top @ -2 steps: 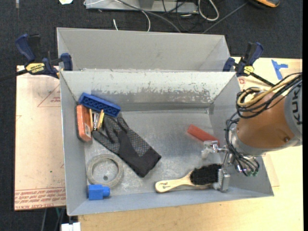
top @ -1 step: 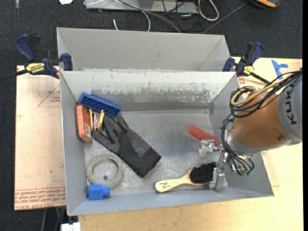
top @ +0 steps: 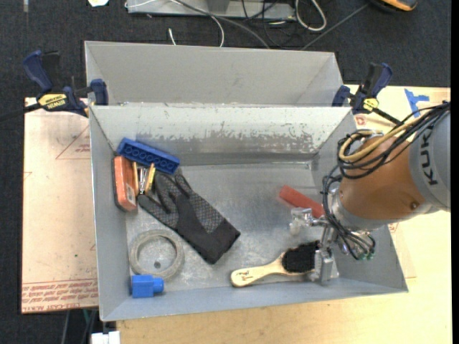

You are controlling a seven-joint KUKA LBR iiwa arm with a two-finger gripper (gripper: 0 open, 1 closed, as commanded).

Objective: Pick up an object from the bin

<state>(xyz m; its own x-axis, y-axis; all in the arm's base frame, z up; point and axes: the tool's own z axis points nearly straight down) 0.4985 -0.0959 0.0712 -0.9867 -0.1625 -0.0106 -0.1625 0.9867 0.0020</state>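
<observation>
Bin [top: 215, 145]: grey metal, sloped walls, contents loosely spread. Arm [top: 380, 185]: enters from the right of the frame, wrist low over the lower right corner of the floor.

Glove [top: 190, 217]: black, limp, lying left of centre.

Hairbrush [top: 262, 272]: wooden handle pointing left, dark bristle head to the right, lying along the lower wall at lower right. The gripper [top: 320, 253] sits at that head, touching or just beside it. Jaw state: cannot tell; the wrist and cables mask it.

Handling judgement: the brush looks light and stiff. The handle is smooth and narrow, the best place to take hold; the bristles would give and slip.

Remaining items: blue brick [top: 148, 156] at upper left, tape ring [top: 155, 253] at lower left, orange case [top: 124, 183] beside the brick, red piece [top: 297, 198] above the gripper with its right end hidden behind the wrist, and a small blue block [top: 146, 286] at the lower left corner.
</observation>
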